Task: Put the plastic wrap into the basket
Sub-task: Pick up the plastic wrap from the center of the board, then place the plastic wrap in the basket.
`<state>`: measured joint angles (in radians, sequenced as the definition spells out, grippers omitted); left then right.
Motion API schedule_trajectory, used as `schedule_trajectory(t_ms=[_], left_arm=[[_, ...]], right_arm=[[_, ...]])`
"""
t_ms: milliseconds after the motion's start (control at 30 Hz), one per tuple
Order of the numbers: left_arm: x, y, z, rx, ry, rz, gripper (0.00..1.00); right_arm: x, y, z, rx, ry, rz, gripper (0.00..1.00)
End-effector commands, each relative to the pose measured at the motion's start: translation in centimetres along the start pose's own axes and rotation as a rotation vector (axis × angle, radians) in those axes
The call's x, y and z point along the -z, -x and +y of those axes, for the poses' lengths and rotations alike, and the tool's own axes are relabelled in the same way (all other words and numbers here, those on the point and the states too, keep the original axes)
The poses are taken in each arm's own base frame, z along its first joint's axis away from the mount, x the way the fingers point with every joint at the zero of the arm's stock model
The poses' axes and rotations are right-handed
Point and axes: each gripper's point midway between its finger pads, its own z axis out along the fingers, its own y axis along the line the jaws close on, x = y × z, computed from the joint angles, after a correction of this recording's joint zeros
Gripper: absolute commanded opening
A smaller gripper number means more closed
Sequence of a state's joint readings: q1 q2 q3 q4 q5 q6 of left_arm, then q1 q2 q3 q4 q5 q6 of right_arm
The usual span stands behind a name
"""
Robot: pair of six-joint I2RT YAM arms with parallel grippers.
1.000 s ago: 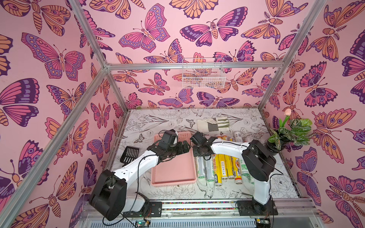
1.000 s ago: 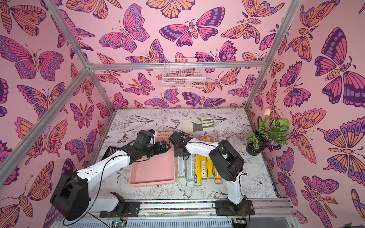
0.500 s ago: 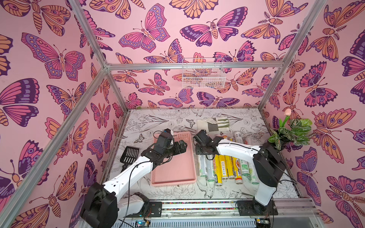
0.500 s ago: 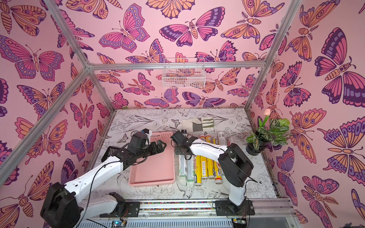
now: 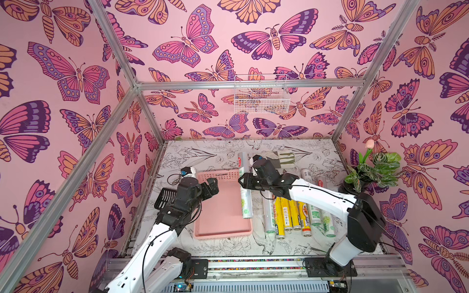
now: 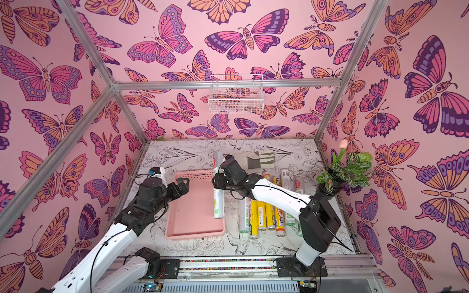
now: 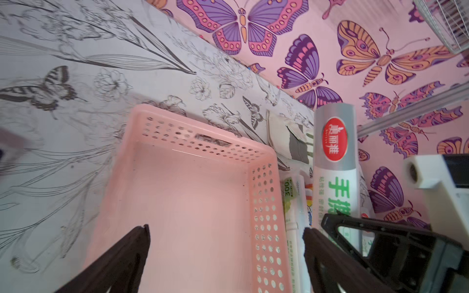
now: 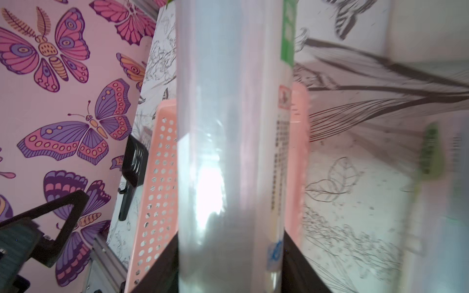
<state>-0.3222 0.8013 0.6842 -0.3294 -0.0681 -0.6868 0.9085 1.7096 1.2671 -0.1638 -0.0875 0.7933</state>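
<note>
- While the right fingers are closed around a whitish-silver roll near its middle, that roll hangs lengthwise above the pink basket, along the side nearest the other rolls.
- Its far end seems to reach beyond the basket's far wall, so I would draw it back toward the basket's near wall before lowering.
- Moving it a little toward the basket's middle should keep it off the perforated side wall.
- Keeping the roll parallel to the basket's long sides matters, since the basket looks only slightly longer than the roll.
- Letting go should wait until the roll sits low inside the basket, or it may bounce or roll out.
- Spread wide and holding nothing, the left fingers hover over the basket's far end, clear of the roll.
- One second ago the right fingers were down at the row on the table beside the basket; since then the roll has been lifted out and carried over the basket's edge.
- Meanwhile the left fingers have backed away from that side.
</note>
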Motion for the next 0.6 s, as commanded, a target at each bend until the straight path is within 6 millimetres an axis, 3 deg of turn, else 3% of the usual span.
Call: schedule_trajectory(t_ms=[0, 267, 567], left_arm=[[0.8, -1.8, 2.9, 0.032, 0.074, 0.053, 1.0], [1.9, -3.5, 5.3, 0.129, 0.126, 0.084, 1.0], [2.8, -4.3, 7.0, 0.144, 0.21, 0.107, 1.0]], right_arm=[[-1.3, 0.4, 6.8, -0.013, 0.216, 0.006, 0.27], [-6.9, -3.3, 9.6, -0.019, 0.215, 0.074, 0.26], [-9.5, -5.7, 9.5, -0.02, 0.123, 0.069, 0.26]])
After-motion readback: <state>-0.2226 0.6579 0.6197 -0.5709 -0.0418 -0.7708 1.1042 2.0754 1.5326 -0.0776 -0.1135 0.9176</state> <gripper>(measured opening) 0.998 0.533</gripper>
